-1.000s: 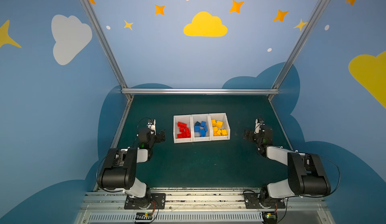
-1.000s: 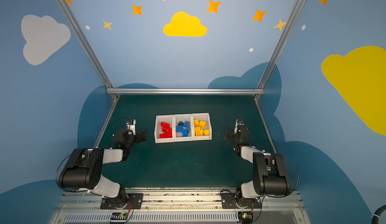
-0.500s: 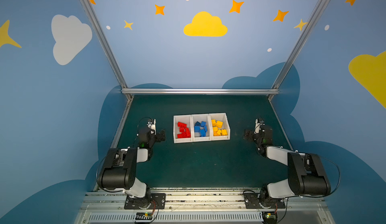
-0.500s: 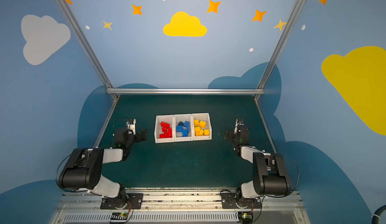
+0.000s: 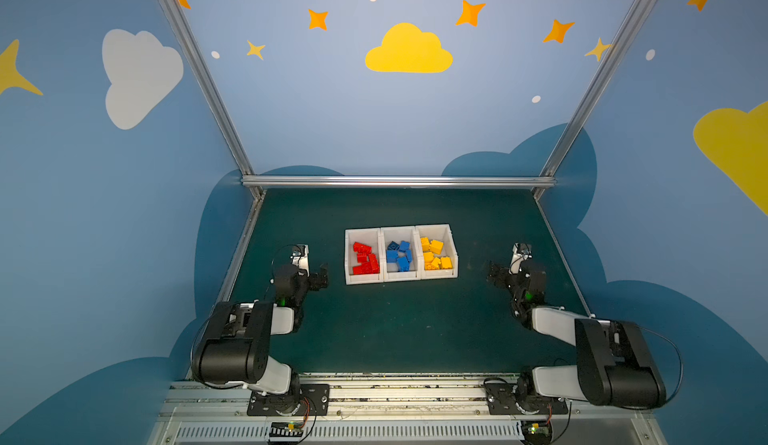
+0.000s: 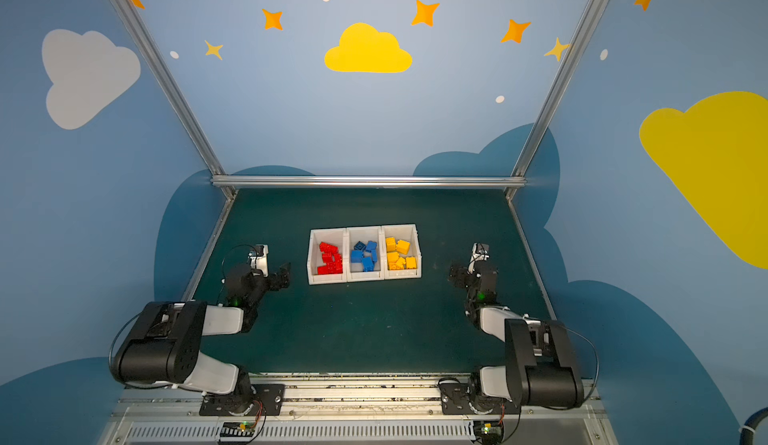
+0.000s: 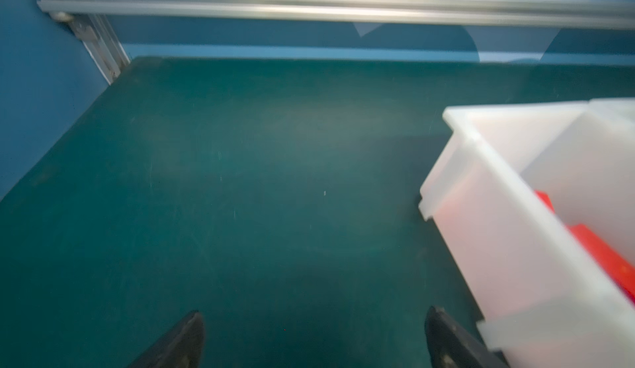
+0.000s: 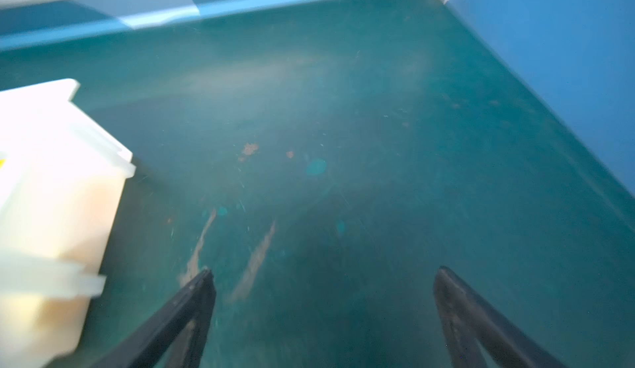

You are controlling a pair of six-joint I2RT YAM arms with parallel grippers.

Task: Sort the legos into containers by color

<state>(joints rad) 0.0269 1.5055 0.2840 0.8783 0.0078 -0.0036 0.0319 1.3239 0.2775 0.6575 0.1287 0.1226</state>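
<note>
Three white containers (image 5: 401,276) stand side by side mid-mat in both top views. Red legos (image 5: 365,258) fill the left one, blue legos (image 5: 399,256) the middle, yellow legos (image 5: 435,254) the right. My left gripper (image 5: 322,274) hovers low, just left of the row, open and empty. In the left wrist view the red container (image 7: 481,211) lies beside its fingers (image 7: 443,338), with a red lego (image 7: 604,256) inside. My right gripper (image 5: 494,274) sits right of the row, open and empty. In the right wrist view it (image 8: 324,273) hangs over bare mat beside the yellow container (image 8: 51,177).
The dark green mat (image 5: 399,330) is bounded by an aluminium rail (image 5: 399,181) at the back and blue walls on both sides. Both arm bases are bolted to the front rail (image 5: 399,393). The mat under the right gripper shows worn, pale scuffs (image 8: 254,266).
Both arms stay nearly where they were; the left wrist has sunk slightly. Both grippers remain open and the legos have not moved.
</note>
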